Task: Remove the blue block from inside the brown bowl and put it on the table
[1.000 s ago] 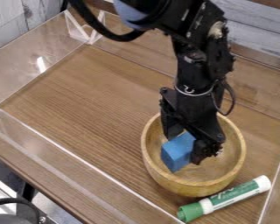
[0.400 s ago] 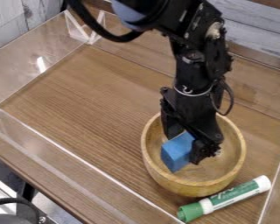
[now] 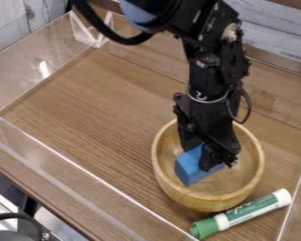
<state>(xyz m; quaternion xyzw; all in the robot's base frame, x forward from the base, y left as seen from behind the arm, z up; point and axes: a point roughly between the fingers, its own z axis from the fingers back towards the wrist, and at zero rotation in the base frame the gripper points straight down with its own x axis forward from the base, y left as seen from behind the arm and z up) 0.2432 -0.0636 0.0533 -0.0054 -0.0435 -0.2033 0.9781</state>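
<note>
The blue block (image 3: 191, 169) stands inside the brown bowl (image 3: 179, 193), left of the bowl's middle. My gripper (image 3: 205, 156) points straight down into the bowl, and its black fingers have closed in on the upper part of the block from either side. The block's top is partly hidden behind the fingers; its lower front face shows. The block still rests low in the bowl. The bowl sits on the table (image 3: 90, 104) at the right front.
A green-and-white marker (image 3: 241, 216) lies on the table just in front of the bowl, to its right. Low clear plastic walls (image 3: 40, 66) border the tabletop. Bare wood stretches to the left of the bowl.
The fingers stood wide on both sides of the block and have drawn together onto it. The arm itself has stayed in place.
</note>
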